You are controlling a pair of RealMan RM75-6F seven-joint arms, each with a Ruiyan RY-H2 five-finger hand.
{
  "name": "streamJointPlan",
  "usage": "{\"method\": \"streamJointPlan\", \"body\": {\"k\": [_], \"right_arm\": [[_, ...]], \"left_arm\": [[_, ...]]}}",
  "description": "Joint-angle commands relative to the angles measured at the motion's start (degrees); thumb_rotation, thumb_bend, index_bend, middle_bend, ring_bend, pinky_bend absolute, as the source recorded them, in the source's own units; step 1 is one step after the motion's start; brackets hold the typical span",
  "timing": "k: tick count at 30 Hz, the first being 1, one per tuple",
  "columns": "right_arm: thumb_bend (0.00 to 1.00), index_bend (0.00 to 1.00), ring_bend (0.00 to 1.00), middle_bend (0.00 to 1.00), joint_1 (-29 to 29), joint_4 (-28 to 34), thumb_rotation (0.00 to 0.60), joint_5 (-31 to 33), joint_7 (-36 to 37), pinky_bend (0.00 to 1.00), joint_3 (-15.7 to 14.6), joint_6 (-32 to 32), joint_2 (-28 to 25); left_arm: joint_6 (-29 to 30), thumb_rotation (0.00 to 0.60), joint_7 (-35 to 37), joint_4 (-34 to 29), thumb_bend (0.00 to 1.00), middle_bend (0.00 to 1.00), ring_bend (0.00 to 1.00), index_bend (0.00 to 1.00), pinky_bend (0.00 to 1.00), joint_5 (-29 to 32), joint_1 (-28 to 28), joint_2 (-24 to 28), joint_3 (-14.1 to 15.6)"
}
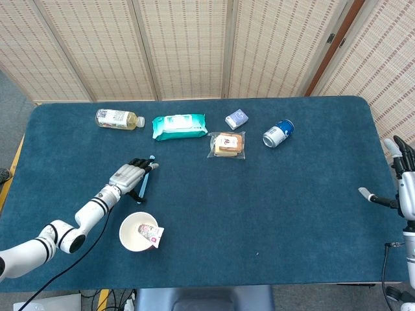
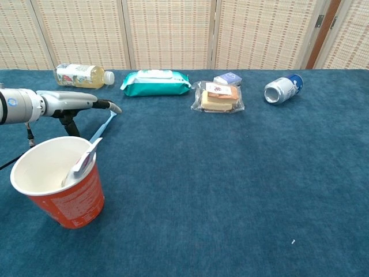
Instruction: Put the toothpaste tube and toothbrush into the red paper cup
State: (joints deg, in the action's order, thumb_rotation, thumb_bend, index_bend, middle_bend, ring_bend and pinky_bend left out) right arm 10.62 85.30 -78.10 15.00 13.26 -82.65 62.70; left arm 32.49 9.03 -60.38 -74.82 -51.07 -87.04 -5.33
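Left robot hand (image 1: 130,176), fingers flat and spread, hovers over the toothbrush (image 1: 144,183) lying on the table (image 1: 272,194) beside the cup (image 2: 57,182). Light, stiff, thin; probably pinch it mid-handle.

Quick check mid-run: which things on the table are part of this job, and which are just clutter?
Job items:
toothbrush, under the left hand
toothpaste tube, already in the cup
red paper cup

Clutter:
drink bottle
wipes pack
wrapped snack
small box
can
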Motion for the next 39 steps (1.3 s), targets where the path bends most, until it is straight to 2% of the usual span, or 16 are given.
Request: {"method": "streamJointPlan", "body": {"k": [1,39], "right_arm": [[0.00,0.05,0.03,0.02,0.0,0.0,0.600,0.0,0.1,0.37,0.0,0.1,0.1],[0.00,0.05,0.03,0.02,0.1,-0.8,0.600,-0.1,0.6,0.37,-0.4,0.7,0.8]], "left_arm": [[0.7,0.600,-0.3,0.6,0.10,0.00,0.00,0.00,0.00,-0.5,0.2,-0.5,0.2],[2.0,0.600,-4.2,4.0,0.10,0.00,0.00,0.00,0.00,0.4,1.3,-1.9,1.0]]}}
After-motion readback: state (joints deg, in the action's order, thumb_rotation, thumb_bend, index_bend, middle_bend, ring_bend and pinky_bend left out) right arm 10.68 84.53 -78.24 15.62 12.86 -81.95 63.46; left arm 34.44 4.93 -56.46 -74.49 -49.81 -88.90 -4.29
